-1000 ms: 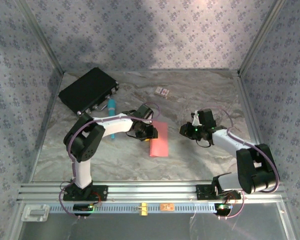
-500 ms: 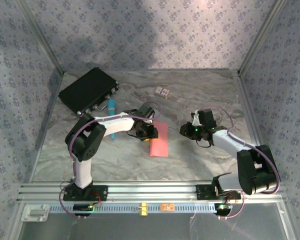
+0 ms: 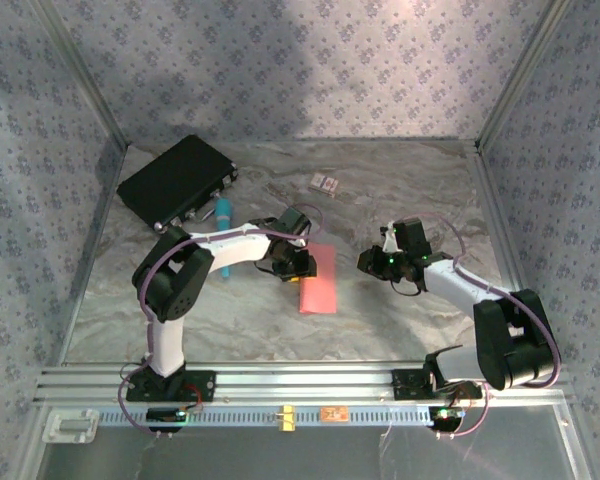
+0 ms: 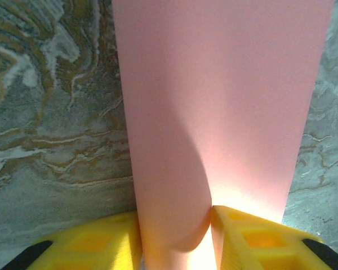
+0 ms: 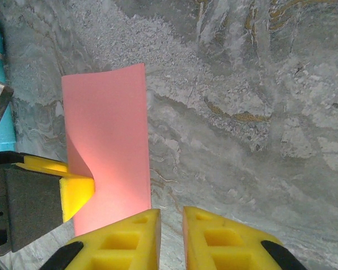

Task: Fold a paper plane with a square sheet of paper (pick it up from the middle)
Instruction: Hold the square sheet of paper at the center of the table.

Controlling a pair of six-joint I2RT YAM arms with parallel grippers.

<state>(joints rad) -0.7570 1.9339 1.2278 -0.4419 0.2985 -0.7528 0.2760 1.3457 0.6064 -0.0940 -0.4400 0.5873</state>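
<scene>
The square sheet of paper [image 3: 319, 285] is salmon pink and lies mid-table as a long narrow strip. No paper plane is in view. My left gripper [image 3: 302, 266] is at the strip's left edge, part open, with a raised curl of the paper [image 4: 214, 101] between its yellow fingers [image 4: 96, 247]. In the right wrist view the paper [image 5: 110, 124] bulges up against the left arm's yellow finger [image 5: 76, 191]. My right gripper [image 3: 365, 262] hovers just right of the strip. Its fingers [image 5: 124, 242] stand a narrow gap apart over bare table, holding nothing.
A teal marker [image 3: 223, 215] lies left of the left gripper, below a black case [image 3: 175, 180] at the back left. A small patterned card [image 3: 325, 183] sits at the back centre. Patterned walls close in the marbled table [image 3: 400, 190] on three sides.
The left arm's elbow has shifted slightly and its gripper has stayed in place with the paper still between its fingers. The right gripper has barely moved.
</scene>
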